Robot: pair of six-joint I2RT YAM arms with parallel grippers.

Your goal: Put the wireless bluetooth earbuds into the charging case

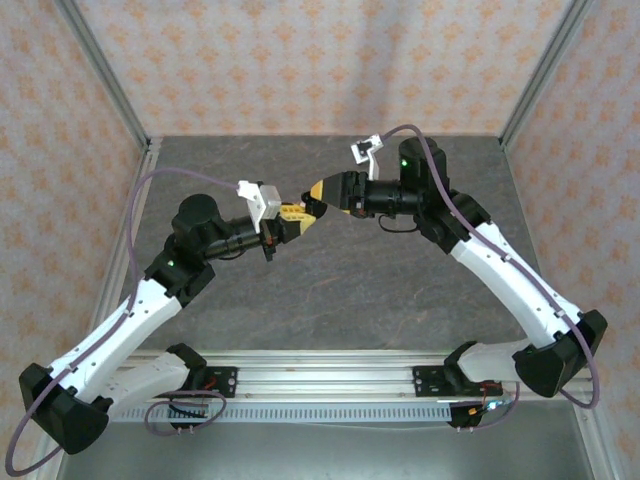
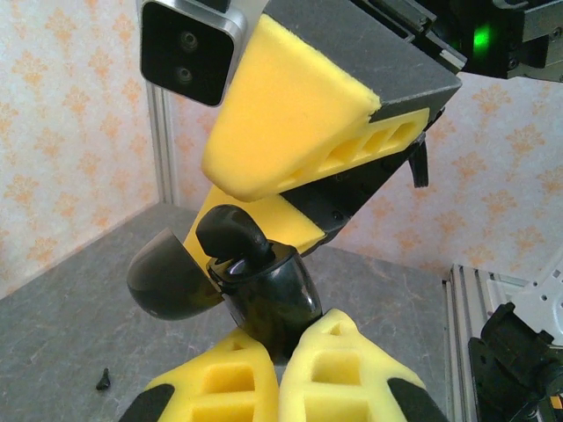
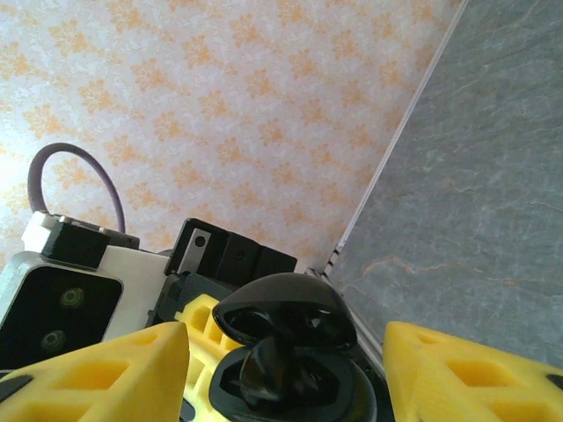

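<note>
While the two arms meet above the middle of the grey table (image 1: pixel 330 290), we see the left gripper (image 1: pixel 296 214) clamped on the black charging case (image 2: pixel 268 299), its yellow fingers pinching the shell from below. The lid (image 2: pixel 163 283) hangs swung open to one side. A black earbud (image 2: pixel 230 230) stands in the case's well with its stem poking up at a tilt; we cannot tell whether it is fully seated.

The right gripper (image 1: pixel 317 192) faces the case from the far side with its jaws spread. From its own wrist camera we see one yellow finger (image 3: pixel 97 369) on each side of the case, and a gap between each finger and the earbud.

Around the meeting point we see bare tabletop on every side. The patterned walls (image 1: pixel 300 60) and the corner post (image 1: pixel 112 80) are well apart from both grippers, as is the aluminium rail (image 1: pixel 330 375) along the near edge. A small dark speck (image 2: pixel 104 380) lies on the open table; we cannot tell what it is.
</note>
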